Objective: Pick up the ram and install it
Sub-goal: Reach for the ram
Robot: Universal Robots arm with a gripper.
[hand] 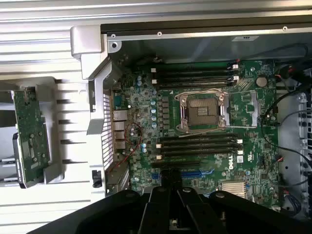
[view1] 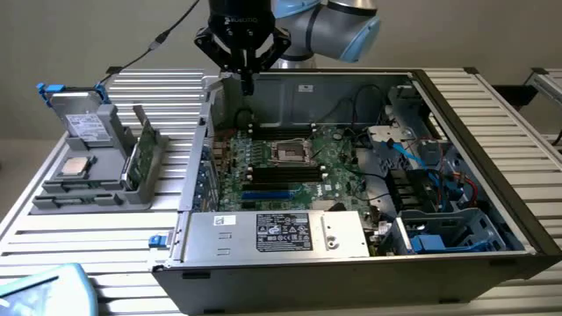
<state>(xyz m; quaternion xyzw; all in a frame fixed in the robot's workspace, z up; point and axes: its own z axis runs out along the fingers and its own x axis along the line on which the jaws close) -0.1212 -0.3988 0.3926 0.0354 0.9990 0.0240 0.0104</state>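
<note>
A ribbed silver metal table [view1: 518, 131] fills the exterior view. On it lies a large black open computer case [view1: 290, 280], taking up the centre and right of the frame. Inside the case is a green motherboard [view1: 343, 181], with a silver power supply box [view1: 272, 232] below it in the frame. A grey and blue robot arm [view1: 333, 20] enters at top centre. At the left of the frame stands a grey plastic parts holder [view1: 97, 191]. The ram [view1: 141, 151], a thin, long green circuit-board stick, sits low at the holder's front, well apart from the arm. The black gripper [view1: 247, 84] hangs above the case's far-left corner, its fingers drawn together on themselves.
</note>
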